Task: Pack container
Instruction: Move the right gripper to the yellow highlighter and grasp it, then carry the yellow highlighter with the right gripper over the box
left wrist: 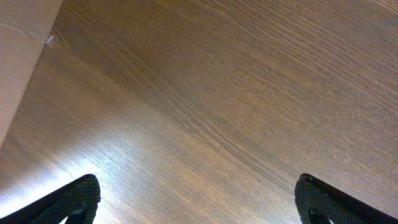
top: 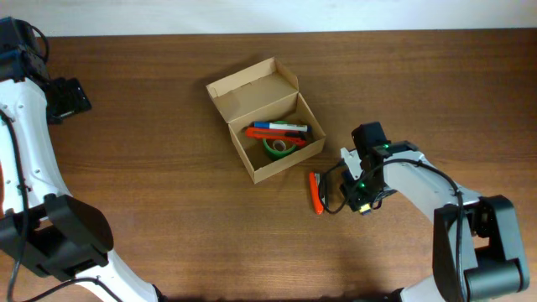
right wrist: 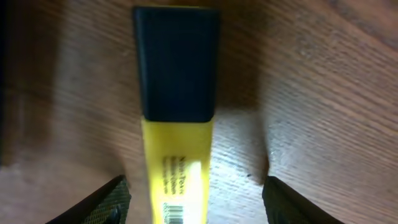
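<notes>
The tan cardboard container (top: 265,120) stands open in the middle of the table, flap lid tilted back. Inside lie a blue and white pen (top: 280,127), a red pen (top: 267,134) and a green tape roll (top: 278,148). An orange pen (top: 316,192) lies on the table to its right. My right gripper (top: 362,201) is open, low over a yellow highlighter with a black cap (right wrist: 177,118), which lies between its fingers (right wrist: 194,200) on the wood. My left gripper (left wrist: 196,198) is open and empty over bare wood at the far left (top: 71,96).
A pale cardboard-coloured surface (left wrist: 17,68) shows at the left edge of the left wrist view. The brown wooden table (top: 151,184) runs to a light wall edge at the back.
</notes>
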You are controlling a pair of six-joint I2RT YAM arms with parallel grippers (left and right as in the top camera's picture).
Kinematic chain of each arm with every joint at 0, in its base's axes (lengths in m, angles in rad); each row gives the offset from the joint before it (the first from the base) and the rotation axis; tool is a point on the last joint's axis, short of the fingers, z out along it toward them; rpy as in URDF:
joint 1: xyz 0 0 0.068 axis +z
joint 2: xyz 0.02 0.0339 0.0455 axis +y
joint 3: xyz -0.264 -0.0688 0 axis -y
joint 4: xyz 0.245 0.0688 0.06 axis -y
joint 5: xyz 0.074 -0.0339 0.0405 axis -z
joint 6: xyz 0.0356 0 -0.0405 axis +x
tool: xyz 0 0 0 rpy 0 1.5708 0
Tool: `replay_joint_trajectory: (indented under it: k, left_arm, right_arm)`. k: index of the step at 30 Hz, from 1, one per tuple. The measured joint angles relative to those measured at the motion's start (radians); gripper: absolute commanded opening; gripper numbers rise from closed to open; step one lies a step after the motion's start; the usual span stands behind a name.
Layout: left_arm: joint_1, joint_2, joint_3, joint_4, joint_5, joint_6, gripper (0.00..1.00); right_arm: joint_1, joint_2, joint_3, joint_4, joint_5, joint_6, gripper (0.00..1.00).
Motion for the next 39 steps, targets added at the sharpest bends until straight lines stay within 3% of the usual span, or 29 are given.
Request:
replay_joint_trajectory:
  k: [6, 10, 14, 19, 21, 34, 39]
  left_arm:
    - [0.0, 0.0, 0.0, 0.0, 0.0, 0.0, 1.0]
    - [0.0, 0.0, 0.0, 0.0, 0.0, 0.0, 1.0]
    - [0.0, 0.0, 0.0, 0.0, 0.0, 0.0, 1.0]
    - [0.0, 0.0, 0.0, 0.0, 0.0, 0.0, 1.0]
    - [0.0, 0.0, 0.0, 0.0, 0.0, 0.0, 1.0]
    - [0.0, 0.0, 0.0, 0.0, 0.0, 0.0, 1.0]
    - [0.0, 0.0, 0.0, 0.0, 0.0, 0.0, 1.0]
  right_arm:
    - [0.0, 0.003, 0.0, 0.036, 0.019, 0.017, 0.59]
    - [0.0, 0.003, 0.0, 0.055, 0.035, 0.027, 0.31]
    - [0.0, 0.003, 0.0, 0.062, 0.052, 0.036, 0.28]
    - [0.0, 0.003, 0.0, 0.063, 0.06, 0.037, 0.15]
    - [0.0, 0.003, 0.0, 0.063, 0.063, 0.037, 0.04]
    - [0.0, -0.021, 0.012, 0.043, 0.043, 0.058, 0.04]
    - [0.0, -0.102, 0.14, -0.047, 0.024, 0.059, 0.04]
